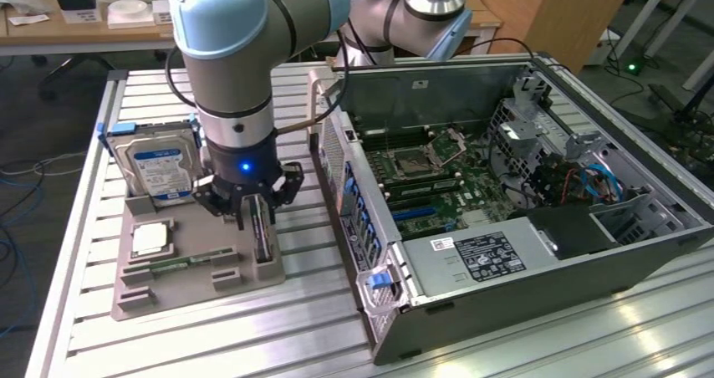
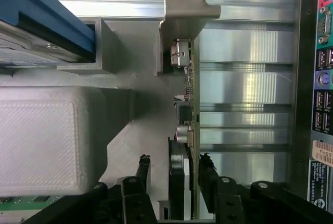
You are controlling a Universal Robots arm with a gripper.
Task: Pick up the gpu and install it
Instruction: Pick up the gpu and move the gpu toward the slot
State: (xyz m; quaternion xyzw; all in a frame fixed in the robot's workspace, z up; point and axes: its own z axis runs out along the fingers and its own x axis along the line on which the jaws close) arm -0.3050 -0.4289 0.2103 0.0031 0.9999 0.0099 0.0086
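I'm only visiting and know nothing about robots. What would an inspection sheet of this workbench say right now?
Surface: ribbed aluminium table, carrying a grey moulded parts tray and an open black computer case.
Job's things: gpu, a thin green circuit card with black cooler and metal end bracket, standing on edge in the tray.
Clutter: boxy hard drive with blue-white label and square silver chip, both in the tray.
Grippers: black two-finger gripper open, straddling the gpu, with a gap showing on one side.
Cables: black cable hanging by the arm; blue cables inside the case.
Surroundings: wooden desk beyond the table.
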